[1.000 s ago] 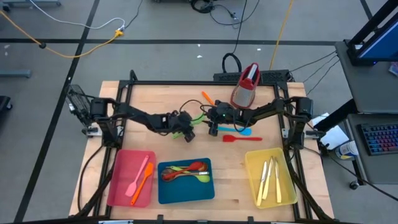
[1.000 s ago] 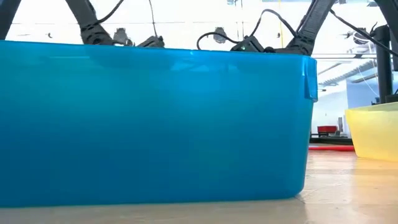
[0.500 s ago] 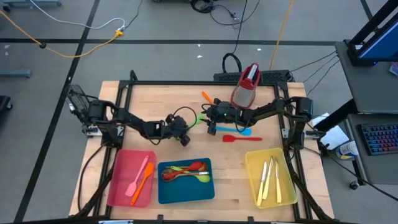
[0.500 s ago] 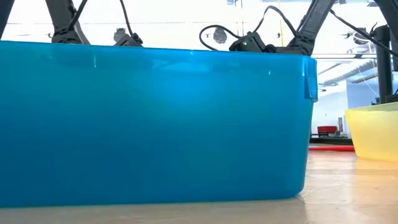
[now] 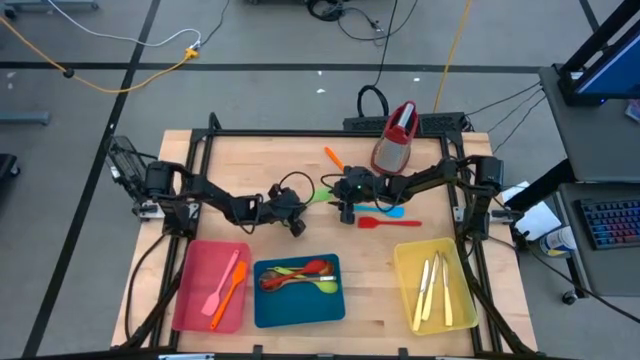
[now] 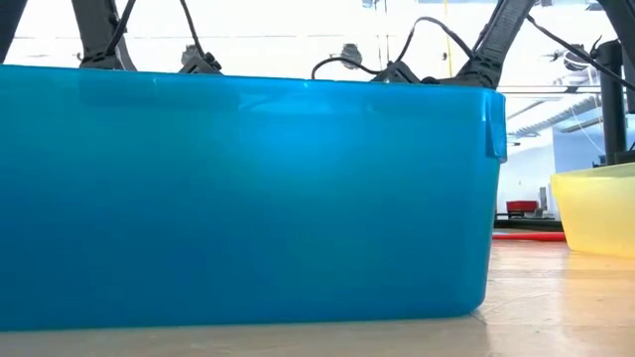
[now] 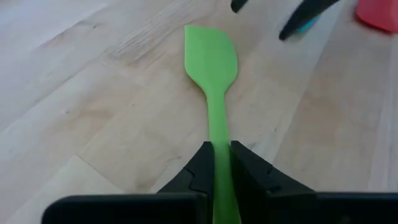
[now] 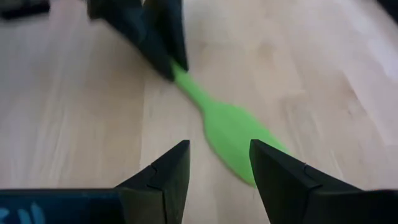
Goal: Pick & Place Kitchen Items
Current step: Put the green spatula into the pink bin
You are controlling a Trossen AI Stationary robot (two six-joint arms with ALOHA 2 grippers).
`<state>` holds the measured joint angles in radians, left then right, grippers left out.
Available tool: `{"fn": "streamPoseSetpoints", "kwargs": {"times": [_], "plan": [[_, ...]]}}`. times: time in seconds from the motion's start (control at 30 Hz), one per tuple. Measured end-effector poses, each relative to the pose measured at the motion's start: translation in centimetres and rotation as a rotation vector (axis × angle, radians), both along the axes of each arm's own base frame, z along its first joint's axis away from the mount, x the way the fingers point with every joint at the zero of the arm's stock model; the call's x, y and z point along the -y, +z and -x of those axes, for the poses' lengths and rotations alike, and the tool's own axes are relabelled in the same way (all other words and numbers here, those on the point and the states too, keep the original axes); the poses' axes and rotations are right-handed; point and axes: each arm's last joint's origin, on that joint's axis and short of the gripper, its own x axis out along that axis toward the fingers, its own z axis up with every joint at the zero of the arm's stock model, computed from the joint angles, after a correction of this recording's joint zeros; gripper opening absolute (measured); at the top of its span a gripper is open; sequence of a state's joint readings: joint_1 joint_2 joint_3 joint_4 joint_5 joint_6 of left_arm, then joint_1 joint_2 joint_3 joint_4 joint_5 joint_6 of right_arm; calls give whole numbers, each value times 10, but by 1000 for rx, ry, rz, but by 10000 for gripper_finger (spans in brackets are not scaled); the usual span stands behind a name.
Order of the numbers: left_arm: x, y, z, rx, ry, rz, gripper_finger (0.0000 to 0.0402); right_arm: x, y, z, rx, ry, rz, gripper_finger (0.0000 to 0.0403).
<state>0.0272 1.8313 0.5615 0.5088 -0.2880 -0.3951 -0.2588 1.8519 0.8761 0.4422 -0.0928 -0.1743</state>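
Observation:
A green spatula (image 7: pixel 210 56) lies on the wooden table near its middle, also in the high view (image 5: pixel 320 193). My left gripper (image 7: pixel 221 149) is shut on its handle and comes from the table's left (image 5: pixel 293 217). My right gripper (image 8: pixel 219 155) stands open just beyond the spatula's blade (image 8: pixel 237 138), touching nothing, in the high view (image 5: pixel 345 208). A blue spatula (image 5: pixel 385 210), a red spatula (image 5: pixel 390 223) and an orange spatula (image 5: pixel 333 157) lie loose nearby. My left gripper pinches the green spatula's handle (image 7: pixel 219 134) between its two fingers, on the handle's two narrow sides. The fingers come low from the table's left and lie in line with the handle. The blade (image 7: pixel 210 50) points away from the fingers, flat at table height.
A red-topped metal grater (image 5: pixel 395 140) stands at the far middle. Along the near edge sit a red tray (image 5: pixel 190 300) with two spatulas, a blue tray (image 5: pixel 298 310) with spoons, filling the low view (image 6: pixel 248 198), and a yellow tray (image 5: pixel 435 310) with knives.
My left gripper has moved a little toward the table's near edge. The green spatula stays near the table's middle.

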Motion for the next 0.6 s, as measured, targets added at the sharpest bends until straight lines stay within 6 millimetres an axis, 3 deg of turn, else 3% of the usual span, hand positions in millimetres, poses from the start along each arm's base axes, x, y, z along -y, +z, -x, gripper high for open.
{"fn": "streamPoseSetpoints", "kwargs": {"times": [0.37,0.6], "plan": [[5,8,-9,134,-105,131,40,-5,-2,1,-56,181,203,160],[0,10,-10,187,-19,281,41,-9,-7,4,-139,322,342,160]]}}
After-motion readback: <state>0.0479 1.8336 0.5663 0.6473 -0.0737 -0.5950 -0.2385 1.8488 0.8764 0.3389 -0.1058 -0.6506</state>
